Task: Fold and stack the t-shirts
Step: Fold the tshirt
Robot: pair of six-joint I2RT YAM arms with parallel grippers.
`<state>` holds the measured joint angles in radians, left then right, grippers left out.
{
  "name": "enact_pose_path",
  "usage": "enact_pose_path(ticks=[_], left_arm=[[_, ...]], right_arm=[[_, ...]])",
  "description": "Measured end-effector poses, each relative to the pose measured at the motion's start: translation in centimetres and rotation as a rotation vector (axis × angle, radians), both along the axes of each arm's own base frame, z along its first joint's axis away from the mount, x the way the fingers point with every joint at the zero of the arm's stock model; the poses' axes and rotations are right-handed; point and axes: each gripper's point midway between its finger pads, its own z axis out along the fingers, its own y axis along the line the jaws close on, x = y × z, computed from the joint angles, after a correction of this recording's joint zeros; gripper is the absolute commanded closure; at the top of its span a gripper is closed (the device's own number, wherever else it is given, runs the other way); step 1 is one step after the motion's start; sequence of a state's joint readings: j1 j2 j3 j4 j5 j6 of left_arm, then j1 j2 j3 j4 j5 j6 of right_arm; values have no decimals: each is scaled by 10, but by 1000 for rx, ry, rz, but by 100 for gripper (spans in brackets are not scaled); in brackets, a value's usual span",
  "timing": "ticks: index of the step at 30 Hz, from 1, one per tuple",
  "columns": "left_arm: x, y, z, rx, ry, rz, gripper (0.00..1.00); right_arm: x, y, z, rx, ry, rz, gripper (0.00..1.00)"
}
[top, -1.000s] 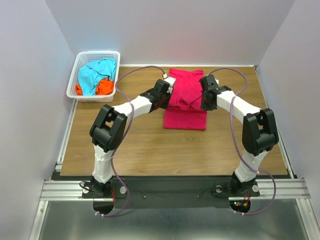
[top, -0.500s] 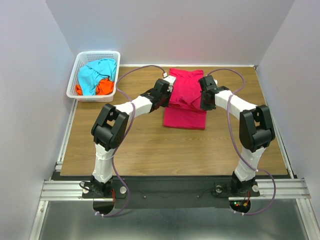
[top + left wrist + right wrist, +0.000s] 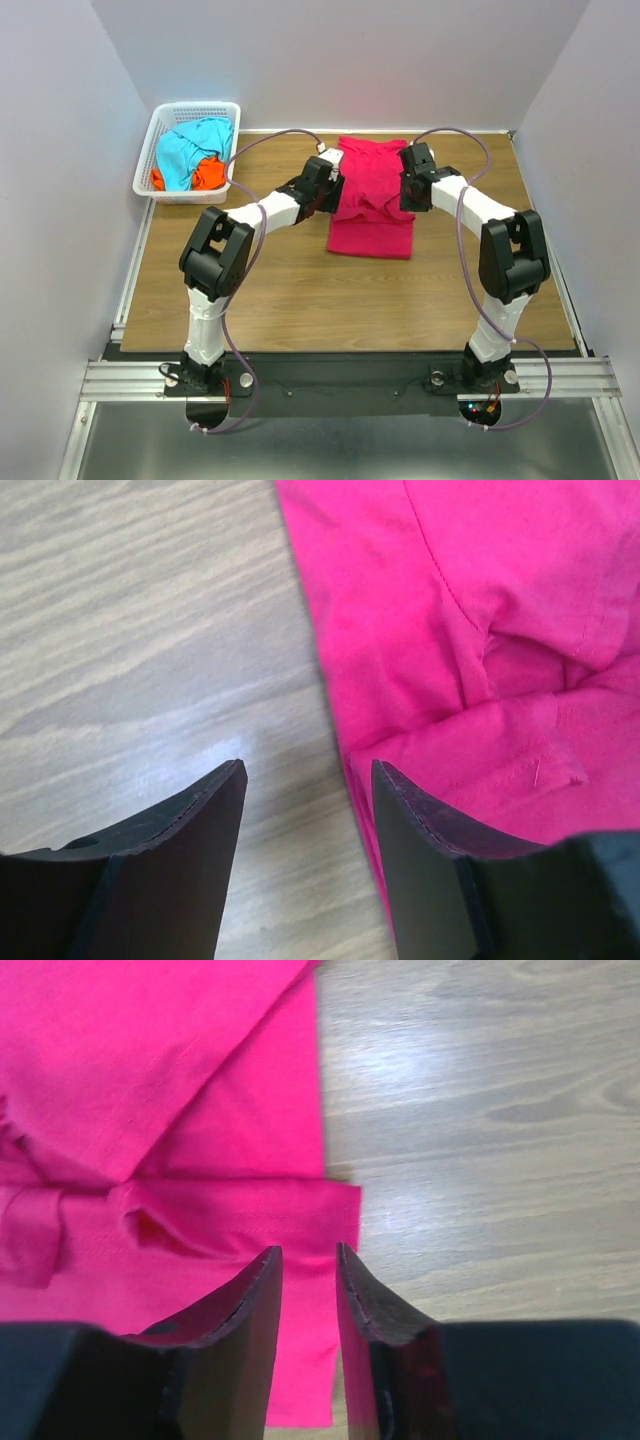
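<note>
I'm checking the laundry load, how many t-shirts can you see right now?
3. A crimson-pink t-shirt lies partly folded on the table. A turquoise t-shirt and an orange t-shirt are bunched together in the white basket, far left. More could be hidden underneath.

We are finding no readable text, label, brand, number or sign in any of the three views.
</note>
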<state>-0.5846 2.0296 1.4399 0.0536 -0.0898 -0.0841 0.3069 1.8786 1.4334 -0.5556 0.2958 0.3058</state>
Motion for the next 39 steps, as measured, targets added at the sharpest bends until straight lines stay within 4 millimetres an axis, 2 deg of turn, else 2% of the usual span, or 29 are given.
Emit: enact_pose_path(ticks=[3,5,9,12,13,15,17,20,22,24,29,34,39], left_arm=[[-7,3,3,-12,5,10,30],[-19,9,10,-28,10,18,30],[-46,11,42,-95,-16,21,30],[-71,-8,64,-153,-39,-22,44],[-81,-22,69,-175,-44,-50,55],[-94,-40,71,-202,-41,-85,57],[-111,-63,62,-212,-17,-138,69],[-120,-76,40,-211,29,-155,71],[-121,-76,24,-205,53,-141,74],[-124,-67,-4,-177,102,-113,74],[-134,-48,-41,-159,178,-53,74],[-134,-48,-47,-211,188,-23,75],[-135,-51,-48,-286,185,-4,75]], right_arm=[[-3,9,4,45,2,34,65],[-7,16,12,86,-7,62,65],[-18,26,21,151,-13,103,67],[-27,30,11,179,13,122,72],[-30,31,5,184,27,125,74],[-33,33,-5,192,51,130,75],[-35,34,-15,196,76,133,76],[-35,36,-27,197,97,136,77],[-34,37,-33,197,106,139,77],[-35,38,-39,198,121,141,77],[-35,39,-47,198,139,154,78],[-25,41,-50,192,137,160,77],[-6,42,-51,166,116,158,77]])
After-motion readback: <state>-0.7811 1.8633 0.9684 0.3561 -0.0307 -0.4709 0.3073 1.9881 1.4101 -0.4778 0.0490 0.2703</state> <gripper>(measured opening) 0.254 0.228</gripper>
